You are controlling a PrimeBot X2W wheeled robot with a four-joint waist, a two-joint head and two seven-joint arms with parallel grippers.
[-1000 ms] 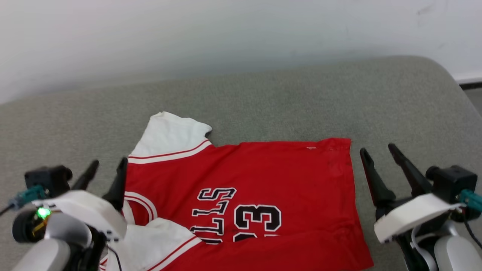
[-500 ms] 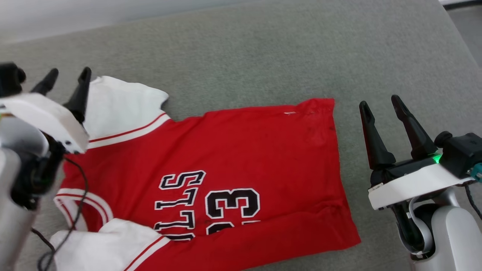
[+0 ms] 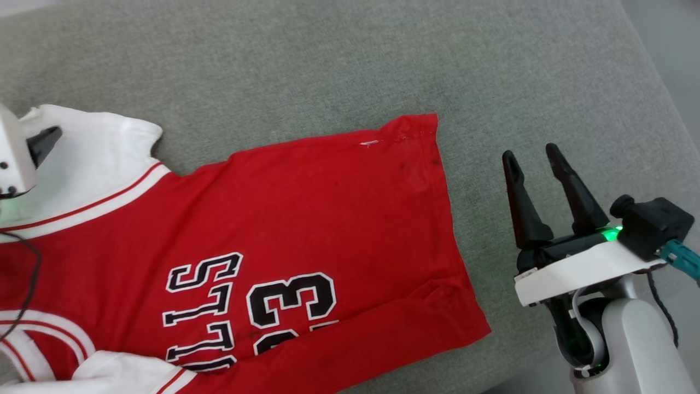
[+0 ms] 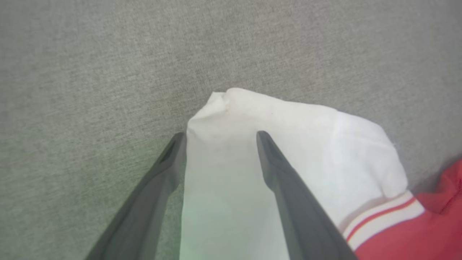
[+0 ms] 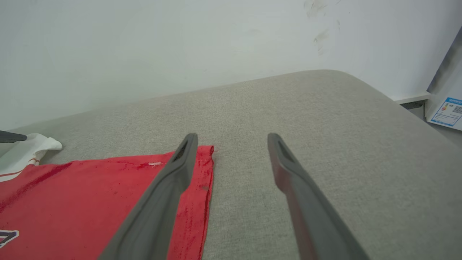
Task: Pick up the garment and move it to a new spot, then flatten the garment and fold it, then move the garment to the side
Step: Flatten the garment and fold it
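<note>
Grey couch [image 3: 339, 65], one garment [image 3: 306, 219]

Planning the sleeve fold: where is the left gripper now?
At the head view's far left, the left gripper is over the garment's white sleeve, fingers open.

In the head view the garment [image 3: 328, 219] is cut by the left and bottom edges, and its own fold hides part of the letters [image 3: 202, 306]. The sticker [image 5: 447, 112] I cannot read, too small.
</note>
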